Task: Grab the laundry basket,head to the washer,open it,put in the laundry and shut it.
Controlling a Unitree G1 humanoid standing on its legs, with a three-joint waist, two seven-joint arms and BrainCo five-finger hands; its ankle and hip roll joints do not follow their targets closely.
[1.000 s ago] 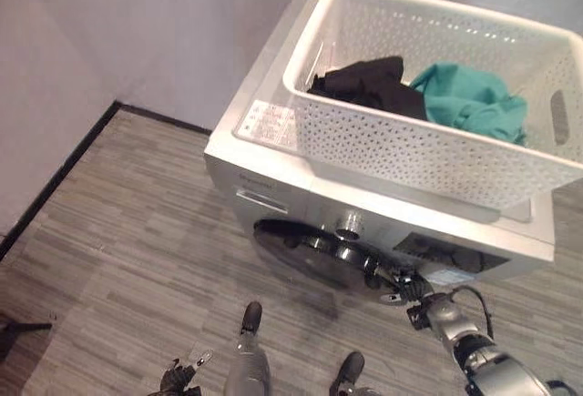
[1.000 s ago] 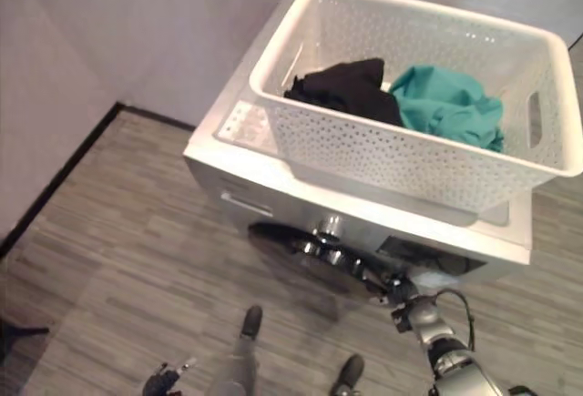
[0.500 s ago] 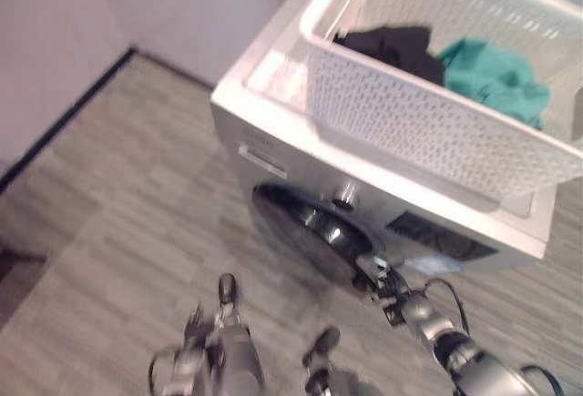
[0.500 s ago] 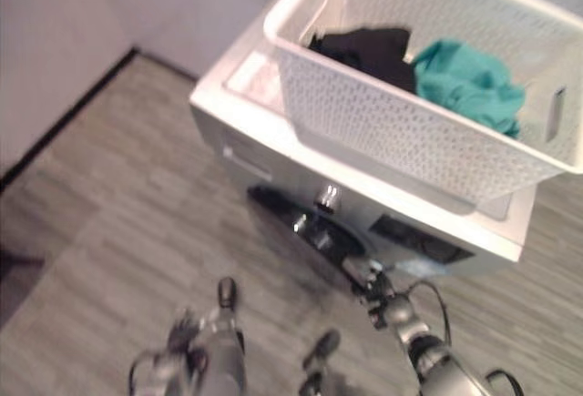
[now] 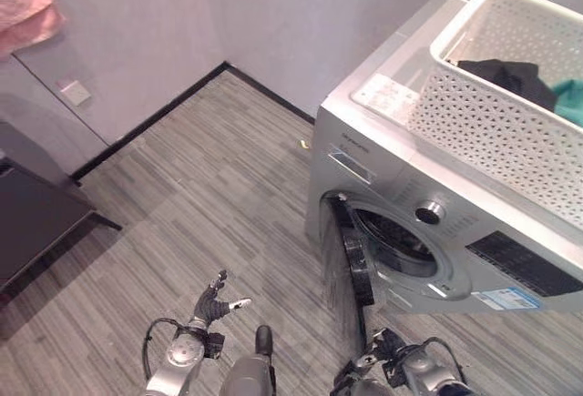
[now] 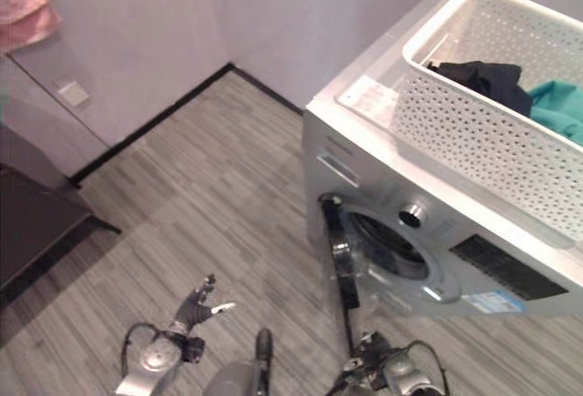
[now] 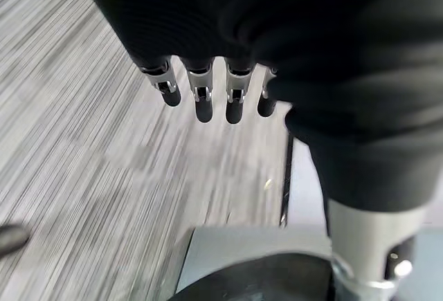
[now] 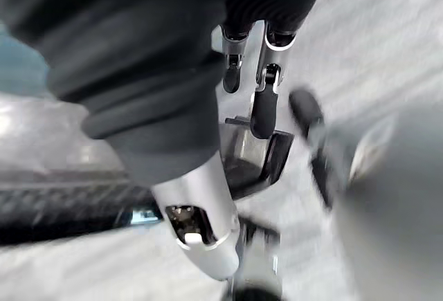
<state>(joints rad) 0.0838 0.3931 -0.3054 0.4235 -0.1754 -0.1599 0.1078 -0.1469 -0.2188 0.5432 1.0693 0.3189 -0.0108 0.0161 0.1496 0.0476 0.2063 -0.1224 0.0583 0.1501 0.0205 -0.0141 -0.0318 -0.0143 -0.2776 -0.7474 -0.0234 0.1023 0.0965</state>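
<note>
Basket is parked on top of the washer, freeing both hands, laundry still inside it. Door stands swung open, edge-on, right hand low beside it, can't tell its fingers. Left hand hangs over the floor, fingers straight, holding nothing; loading looks next.

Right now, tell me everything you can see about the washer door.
The washer door is round, with a dark glossy window in a dark ring. It stands swung open, hinged on the left side of the drum opening, and is seen nearly edge-on, jutting out from the silver front-loading washer over the grey plank floor. The opening behind it looks dark. The right hand is low, near the door's outer edge; I cannot tell whether it touches the door.
</note>
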